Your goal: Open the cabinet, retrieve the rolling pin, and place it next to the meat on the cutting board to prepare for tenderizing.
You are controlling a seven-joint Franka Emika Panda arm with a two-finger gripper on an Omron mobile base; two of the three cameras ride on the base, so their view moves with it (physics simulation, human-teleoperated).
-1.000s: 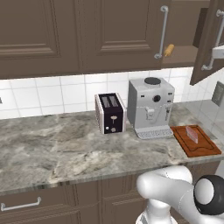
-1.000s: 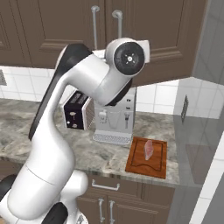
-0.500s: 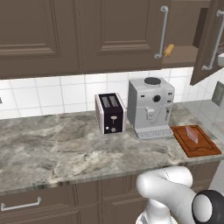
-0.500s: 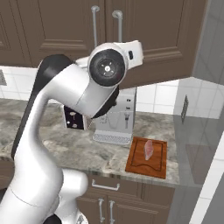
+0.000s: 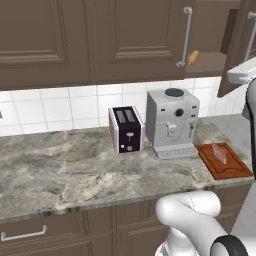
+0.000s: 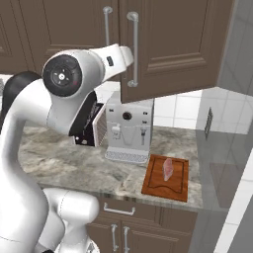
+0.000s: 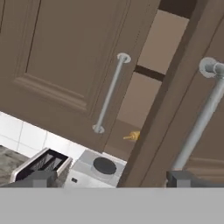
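Door of the cabinet (image 5: 241,45) already open; arm has come up close to it.
Rolling pin (image 7: 132,137) lies exposed on the lower shelf, at about 1 o'clock from the coffee machine (image 5: 171,121). Gripper (image 7: 109,178) jaws spread fully wide, empty, touching nothing. Meat (image 6: 168,169) waits on the cutting board (image 6: 154,184).

Rendered home kitchen: dark brown wall cabinet (image 5: 125,40), white tile backsplash (image 5: 55,107), marble bench (image 5: 75,175) with toaster (image 5: 126,129), coffee machine (image 5: 172,122), cutting board (image 5: 222,161).
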